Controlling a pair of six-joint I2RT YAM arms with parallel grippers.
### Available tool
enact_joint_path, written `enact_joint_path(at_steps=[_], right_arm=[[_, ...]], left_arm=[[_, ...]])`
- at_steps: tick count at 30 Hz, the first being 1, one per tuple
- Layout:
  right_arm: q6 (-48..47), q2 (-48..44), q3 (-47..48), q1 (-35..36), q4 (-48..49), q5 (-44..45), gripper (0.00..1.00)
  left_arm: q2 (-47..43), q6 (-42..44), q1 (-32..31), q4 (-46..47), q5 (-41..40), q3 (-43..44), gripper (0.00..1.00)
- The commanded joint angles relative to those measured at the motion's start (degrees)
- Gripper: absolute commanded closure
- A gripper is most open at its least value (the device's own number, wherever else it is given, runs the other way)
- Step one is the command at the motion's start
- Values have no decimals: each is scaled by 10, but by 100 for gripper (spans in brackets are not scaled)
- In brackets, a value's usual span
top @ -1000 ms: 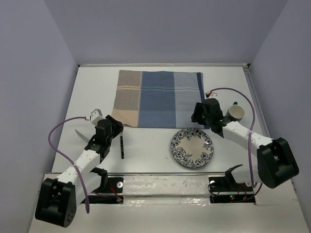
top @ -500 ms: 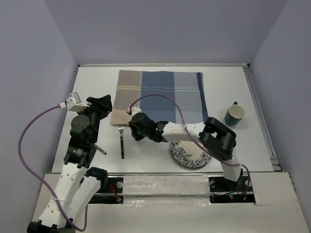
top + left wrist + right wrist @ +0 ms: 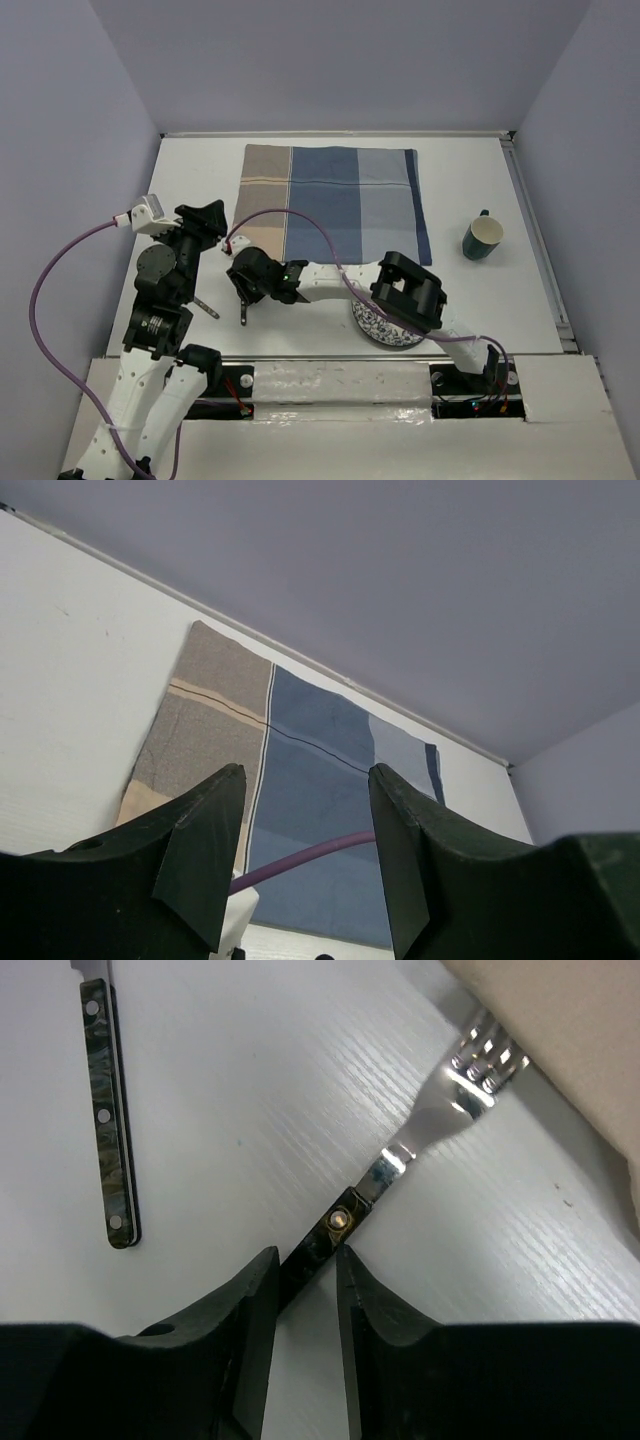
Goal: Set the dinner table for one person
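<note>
The dinner table (image 3: 190, 170) is filling the whole workspace as a plain white top, its faint grain showing in the right wrist view. The right gripper (image 3: 307, 1260) is reaching far across to the left side and is closing narrowly on the dark handle of the fork (image 3: 440, 1110), its fingers still apart around it while the fork is lying flat on the white surface. The fork's tines are pointing at the tan edge of the placemat (image 3: 330, 200). The knife (image 3: 108, 1110) is lying just beside it. The left gripper (image 3: 305, 780) is hanging raised above the table with its fingers spread wide, gripping nothing. The right arm is crossing over part of the patterned plate (image 3: 385, 332). The mug (image 3: 482, 238) is standing well apart at the right.
</note>
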Motion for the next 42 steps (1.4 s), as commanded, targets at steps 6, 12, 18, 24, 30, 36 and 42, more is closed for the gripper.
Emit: enact_joint_path(at_steps=[6, 12, 18, 24, 30, 36, 42], right_arm=[[-51, 20, 42, 39, -16, -10, 78], [-49, 9, 21, 44, -7, -23, 81], [-60, 4, 28, 44, -11, 15, 64], [-44, -113, -30, 37, 0, 48, 43], [3, -279, -229, -24, 30, 87, 51], [49, -464, -428, -194, 31, 81, 60], [50, -494, -487, -370, 29, 32, 69]], left_arm=[[-9, 15, 1, 22, 6, 21, 37], [-14, 3, 1, 22, 9, 13, 37], [-6, 4, 1, 22, 5, 0, 37], [5, -2, 2, 11, -8, -8, 35], [64, -77, 1, 51, 39, -93, 37], [152, -124, -9, 117, 28, -173, 39], [262, -120, -24, 164, -30, -177, 36]])
